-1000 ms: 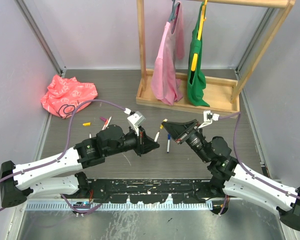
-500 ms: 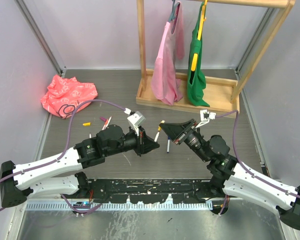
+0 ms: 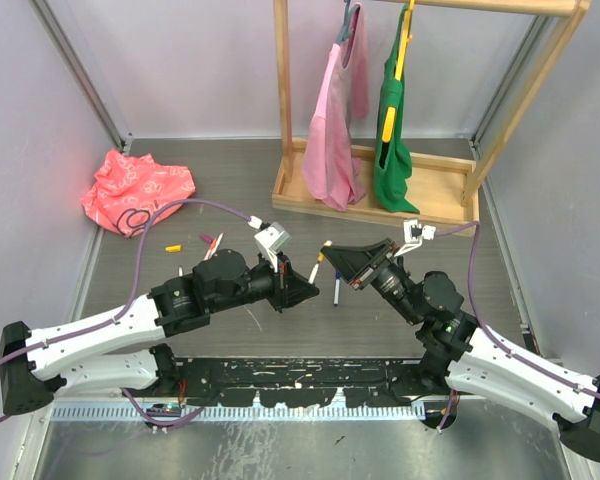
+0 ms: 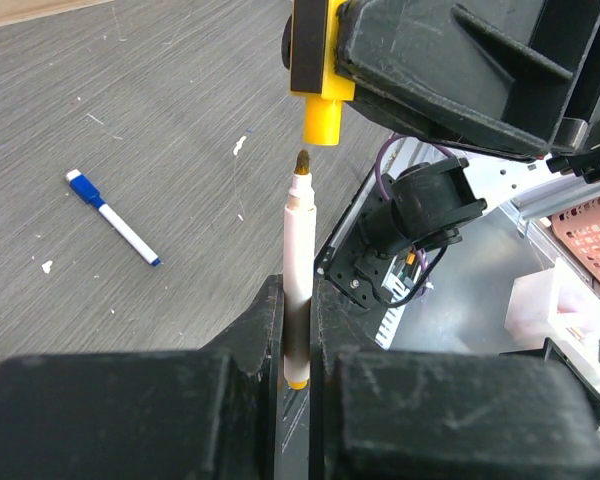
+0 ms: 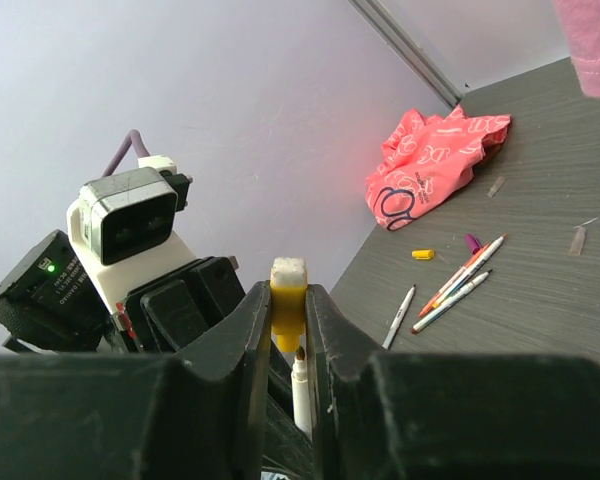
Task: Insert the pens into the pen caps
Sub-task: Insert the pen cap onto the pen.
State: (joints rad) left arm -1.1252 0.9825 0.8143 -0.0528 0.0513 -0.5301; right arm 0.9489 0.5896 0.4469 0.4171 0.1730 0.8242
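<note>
**Arms meet tip to tip at mid-tabletop**

The left gripper (image 3: 308, 287) and right gripper (image 3: 332, 258) face each other at the centre of the grey tabletop (image 3: 230, 170), tips close together. A white pen (image 3: 313, 271) shows at the left fingers and a yellow cap (image 3: 325, 246) at the right. A blue-ended pen (image 3: 337, 290) lies just at their 6 o'clock. Loose pens (image 3: 212, 243) and a short yellow tube (image 3: 173, 247) lie towards 9 o'clock. A pink bag (image 3: 138, 188) sits at 10 o'clock. At 1 o'clock a wooden rack (image 3: 375, 200) carries a pink garment (image 3: 332, 130) and a green garment (image 3: 395, 130).
</note>
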